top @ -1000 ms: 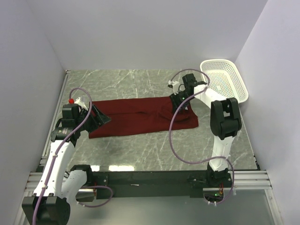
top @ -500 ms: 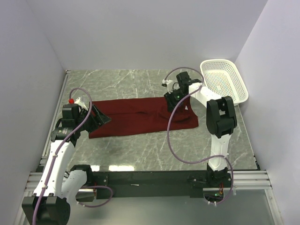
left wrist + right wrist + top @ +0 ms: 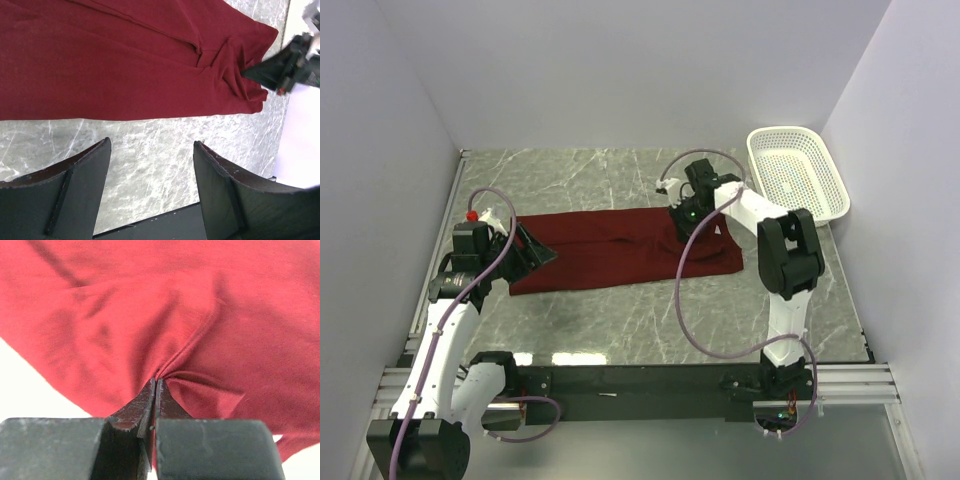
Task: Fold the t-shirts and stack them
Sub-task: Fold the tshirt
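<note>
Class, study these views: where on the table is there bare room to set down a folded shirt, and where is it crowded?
Free: the marble table between the t-shirt and the black base rail, and the strip from the t-shirt to the back wall. Crowded: the right end, where the right gripper pinches cloth near the basket.

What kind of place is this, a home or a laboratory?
Most likely a laboratory test cell, not a home: plain white walls enclose a marble-patterned table with a maroon t-shirt, and two robot arms are bolted to a metal rail at its near edge.
</note>
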You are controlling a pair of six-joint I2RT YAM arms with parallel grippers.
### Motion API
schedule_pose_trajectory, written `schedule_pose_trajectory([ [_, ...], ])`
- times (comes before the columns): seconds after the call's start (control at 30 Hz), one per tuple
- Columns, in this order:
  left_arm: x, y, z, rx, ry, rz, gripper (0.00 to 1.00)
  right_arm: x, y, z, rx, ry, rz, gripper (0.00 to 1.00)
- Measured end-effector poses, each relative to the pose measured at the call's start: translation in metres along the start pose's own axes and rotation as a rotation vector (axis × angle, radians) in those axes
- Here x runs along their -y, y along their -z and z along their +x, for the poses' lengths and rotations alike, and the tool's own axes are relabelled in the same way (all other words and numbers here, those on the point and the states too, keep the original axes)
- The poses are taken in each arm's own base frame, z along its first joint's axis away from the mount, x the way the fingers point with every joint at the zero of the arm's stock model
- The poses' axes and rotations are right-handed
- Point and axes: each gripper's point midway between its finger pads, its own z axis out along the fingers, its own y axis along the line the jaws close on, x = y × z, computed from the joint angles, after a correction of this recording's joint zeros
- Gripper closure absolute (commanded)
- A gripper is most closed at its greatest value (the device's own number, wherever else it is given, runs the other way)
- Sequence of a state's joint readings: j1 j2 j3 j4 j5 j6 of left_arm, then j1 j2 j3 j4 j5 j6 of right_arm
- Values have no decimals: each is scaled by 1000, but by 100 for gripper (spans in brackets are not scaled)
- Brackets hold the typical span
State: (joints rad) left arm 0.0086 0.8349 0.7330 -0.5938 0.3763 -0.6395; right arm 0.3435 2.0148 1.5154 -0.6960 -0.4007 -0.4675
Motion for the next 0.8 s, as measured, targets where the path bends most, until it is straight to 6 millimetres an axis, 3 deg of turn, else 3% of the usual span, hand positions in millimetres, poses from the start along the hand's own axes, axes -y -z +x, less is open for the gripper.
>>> schedule_pose_trajectory([
  [0.13, 0, 0, 0, -1, 1, -1, 28, -31, 18, -12, 29, 93, 32, 100],
  [0.27, 0, 0, 0, -1, 1, -1, 28, -59, 36, -24, 74, 178, 62, 93],
  [0.4, 0, 0, 0, -1, 1, -1, 28, -79, 31, -12, 47, 215, 44, 81],
  [0.5, 0, 0, 0, -2, 1, -1, 28, -88, 24, 6, -5, 222, 16, 68],
  [0.57, 0, 0, 0, -1, 1, -1, 28, -90, 23, 15, -29, 223, 5, 65],
  [0.8, 0, 0, 0, -1, 1, -1, 28, -97, 51, 8, 30, 218, -23, 62],
])
